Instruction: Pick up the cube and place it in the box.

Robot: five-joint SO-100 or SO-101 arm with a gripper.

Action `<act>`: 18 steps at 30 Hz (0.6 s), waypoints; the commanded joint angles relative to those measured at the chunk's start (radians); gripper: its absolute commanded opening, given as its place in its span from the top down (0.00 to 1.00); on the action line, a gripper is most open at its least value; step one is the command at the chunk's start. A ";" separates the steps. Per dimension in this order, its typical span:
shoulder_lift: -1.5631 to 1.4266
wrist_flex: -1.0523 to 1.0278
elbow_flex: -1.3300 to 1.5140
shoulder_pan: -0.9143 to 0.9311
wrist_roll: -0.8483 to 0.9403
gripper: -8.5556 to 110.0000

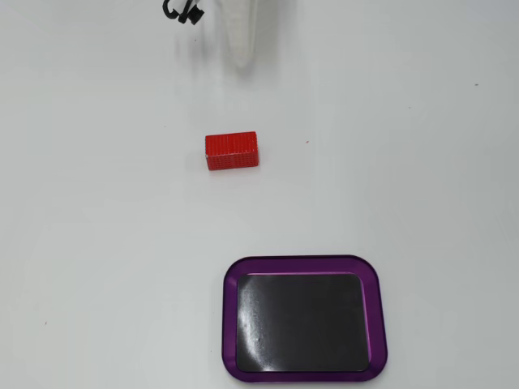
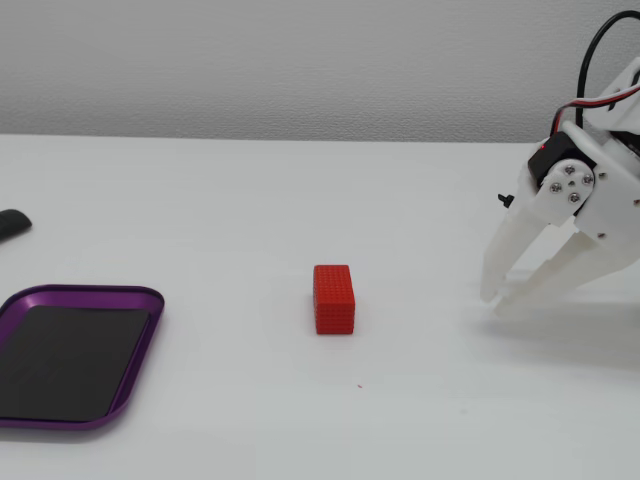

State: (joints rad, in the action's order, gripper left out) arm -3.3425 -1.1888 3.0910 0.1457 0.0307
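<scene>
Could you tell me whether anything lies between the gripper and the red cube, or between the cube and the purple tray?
Nothing visible does. In both fixed views only bare white table separates the gripper from the cube, and the cube from the empty box.

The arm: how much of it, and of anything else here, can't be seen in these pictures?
- Arm: in a fixed view only one white finger enters from the top edge; in the other, the right edge cuts it off above the gripper.
- Box: the left edge crops it there.
- Dark object: cropped at the left edge, unidentifiable.
- Cube: its underside is hidden.
</scene>
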 commanded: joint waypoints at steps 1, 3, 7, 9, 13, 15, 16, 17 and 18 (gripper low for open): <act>-0.084 0.009 0.006 -0.017 0.005 0.93; -0.084 0.009 0.006 -0.017 0.005 0.93; -0.084 0.009 0.006 -0.017 0.005 0.93; -0.084 0.009 0.006 -0.017 0.005 0.93; -0.084 0.009 0.006 -0.017 0.005 0.93; -0.084 0.009 0.006 -0.017 0.005 0.93; -0.084 0.009 0.006 -0.017 0.005 0.93; -0.084 0.009 0.006 -0.017 0.003 0.93; -0.084 0.009 0.006 -0.017 -0.002 0.93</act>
State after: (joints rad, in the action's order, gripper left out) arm -3.3425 -1.1888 3.0910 0.1381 0.0307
